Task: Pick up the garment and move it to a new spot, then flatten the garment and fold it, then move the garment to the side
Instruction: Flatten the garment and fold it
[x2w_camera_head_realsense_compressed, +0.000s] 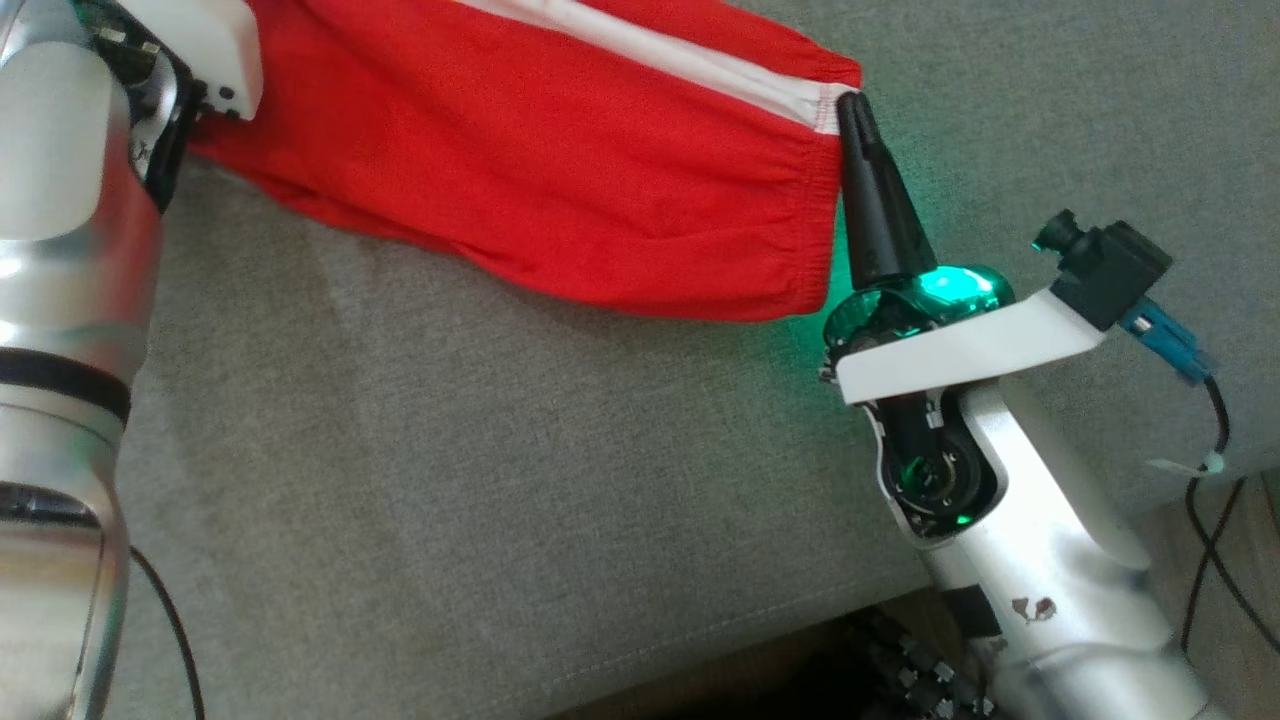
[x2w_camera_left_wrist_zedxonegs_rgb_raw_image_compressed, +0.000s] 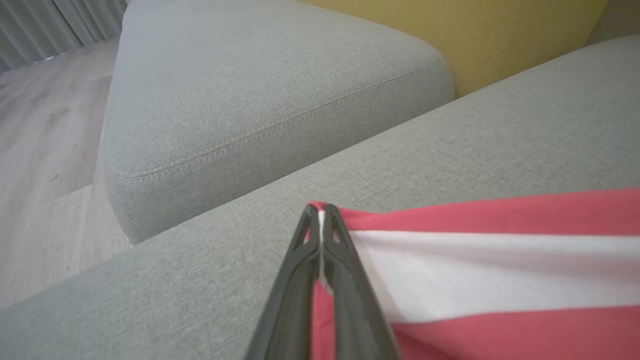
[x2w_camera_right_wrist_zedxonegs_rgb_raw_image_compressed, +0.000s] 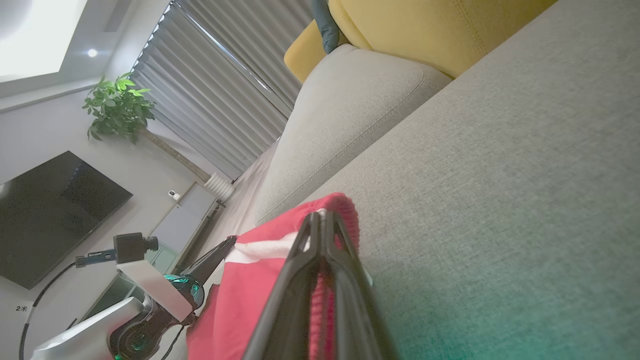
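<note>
The garment (x2w_camera_head_realsense_compressed: 560, 170) is red with a white stripe and hangs stretched between my two grippers over the grey sofa seat (x2w_camera_head_realsense_compressed: 480, 480). My right gripper (x2w_camera_head_realsense_compressed: 851, 102) is shut on its elastic-edged corner at the upper right. In the right wrist view the right gripper (x2w_camera_right_wrist_zedxonegs_rgb_raw_image_compressed: 320, 217) pinches red fabric (x2w_camera_right_wrist_zedxonegs_rgb_raw_image_compressed: 240, 290), and my left gripper (x2w_camera_right_wrist_zedxonegs_rgb_raw_image_compressed: 227, 245) holds the other end. In the left wrist view my left gripper (x2w_camera_left_wrist_zedxonegs_rgb_raw_image_compressed: 320, 212) is shut on the garment's edge (x2w_camera_left_wrist_zedxonegs_rgb_raw_image_compressed: 500, 280), where red and white bands meet. The chest lettering is hidden.
A second grey cushion (x2w_camera_left_wrist_zedxonegs_rgb_raw_image_compressed: 260, 95) and a yellow backrest (x2w_camera_left_wrist_zedxonegs_rgb_raw_image_compressed: 510, 35) lie beyond the seat. Wooden floor (x2w_camera_left_wrist_zedxonegs_rgb_raw_image_compressed: 45, 150) and curtains are to the left. A TV (x2w_camera_right_wrist_zedxonegs_rgb_raw_image_compressed: 50, 215) and a plant (x2w_camera_right_wrist_zedxonegs_rgb_raw_image_compressed: 117, 105) stand by the wall. Cables (x2w_camera_head_realsense_compressed: 1215, 500) trail beside my right arm.
</note>
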